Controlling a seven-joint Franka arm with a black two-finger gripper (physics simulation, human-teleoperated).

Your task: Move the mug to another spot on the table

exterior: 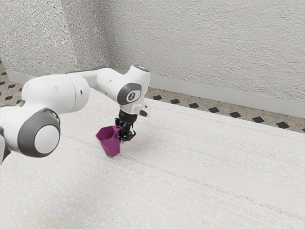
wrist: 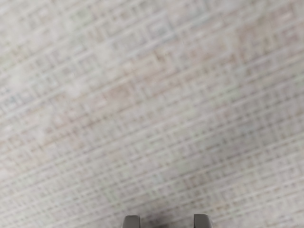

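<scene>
1. The magenta mug (exterior: 109,141) is tilted, left of centre in the exterior view. Whether its base touches the worktop (exterior: 205,162) cannot be told.
2. The gripper (exterior: 126,135) points down against the mug's rim, on the exterior view's right side of the mug.
3. Whether the gripper is clenched or released cannot be told.

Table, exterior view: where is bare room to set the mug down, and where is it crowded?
Bare tabletop runs from the purple mug toward the exterior view's right and along the near edge. It is crowded at the exterior view's left, where the arm and hand meet the mug.
</scene>
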